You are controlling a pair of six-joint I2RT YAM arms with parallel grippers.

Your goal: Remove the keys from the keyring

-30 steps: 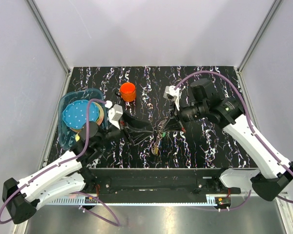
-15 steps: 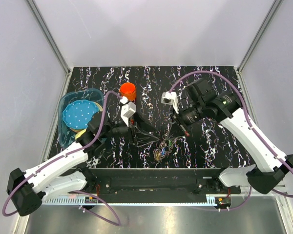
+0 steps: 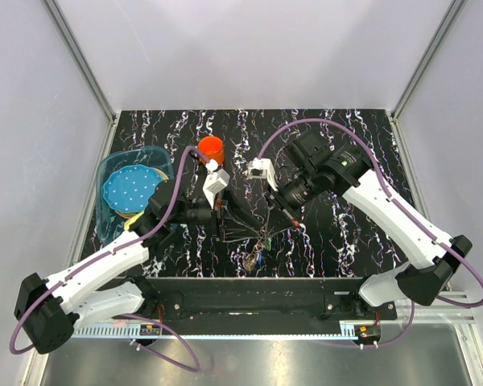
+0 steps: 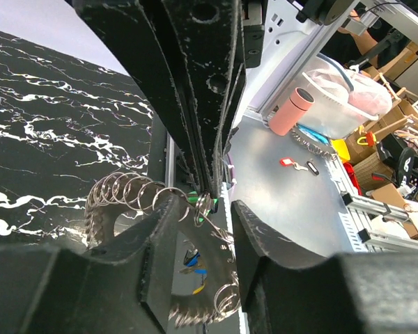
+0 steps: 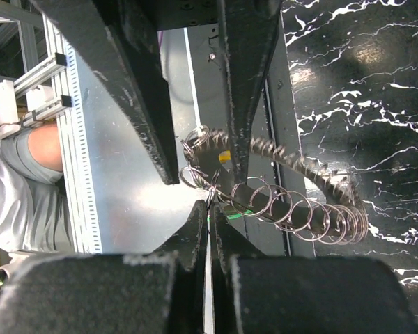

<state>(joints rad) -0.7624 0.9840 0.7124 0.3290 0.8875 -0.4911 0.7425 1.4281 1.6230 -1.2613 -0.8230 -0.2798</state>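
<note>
The keyring [image 4: 97, 217] is a toothed grey ring carrying many small split rings. It hangs between both grippers above the table's front middle [image 3: 257, 249]. My left gripper [image 4: 203, 209] is open, with its fingers in front of the ring. My right gripper [image 5: 209, 206] is shut on a small split ring, with the green key behind its tips. Its shut fingers come down from the top of the left wrist view [image 4: 207, 189]. A blue key [image 4: 191, 259] and a yellow key [image 4: 198, 284] dangle under the ring.
An orange cup [image 3: 211, 149] stands behind the left arm. A blue tub [image 3: 113, 173] holding round discs sits at the left edge. The black marbled table [image 3: 346, 129] ends at a metal rail [image 3: 249, 293] just below the hanging ring.
Both arms have swung in toward the centre. Both grippers turned and moved a little toward the front, so the tips meet at the ring. The ring still hangs there.
</note>
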